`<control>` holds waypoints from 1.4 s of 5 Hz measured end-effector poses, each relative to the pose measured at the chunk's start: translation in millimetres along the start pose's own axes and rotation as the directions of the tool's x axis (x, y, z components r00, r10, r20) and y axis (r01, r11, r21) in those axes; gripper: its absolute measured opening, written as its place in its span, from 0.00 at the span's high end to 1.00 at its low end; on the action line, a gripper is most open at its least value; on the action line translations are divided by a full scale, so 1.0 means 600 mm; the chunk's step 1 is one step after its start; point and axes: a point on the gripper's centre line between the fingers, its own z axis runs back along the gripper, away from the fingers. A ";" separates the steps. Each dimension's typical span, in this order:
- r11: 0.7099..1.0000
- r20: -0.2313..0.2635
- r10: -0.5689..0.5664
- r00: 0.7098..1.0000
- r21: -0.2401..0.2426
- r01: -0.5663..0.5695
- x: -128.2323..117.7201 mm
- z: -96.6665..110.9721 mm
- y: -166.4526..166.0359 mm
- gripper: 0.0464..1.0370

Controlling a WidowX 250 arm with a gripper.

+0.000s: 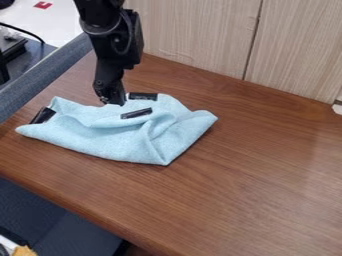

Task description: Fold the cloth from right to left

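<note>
The light blue cloth (107, 137) lies on the brown wood-grain counter (260, 170), in the left half of the view. It is rumpled and partly folded over itself, with a raised fold across its middle and a crease running down to its lower corner. Three black patches show on it: one at the left end (43, 115), one at the far edge (143, 96) and one just nearer than that (136, 113). The black tool (112, 100) points down at the cloth's far edge, between the left and far-edge patches; whether it is clenched, released or grasping cloth, I cannot tell. The arm (117, 42) comes from the top edge. Behind the counter stands a pale wood-grain panel (194, 30).
</note>
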 end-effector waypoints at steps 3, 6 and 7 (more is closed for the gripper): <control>0.920 -0.138 0.385 0.912 -0.022 -0.392 -0.067 -0.009 -0.005 0.04; 0.601 -0.268 0.772 0.576 0.015 -0.799 -0.188 -0.072 0.015 0.04; 0.511 -0.295 0.821 0.490 -0.006 -0.860 -0.220 -0.105 0.015 0.04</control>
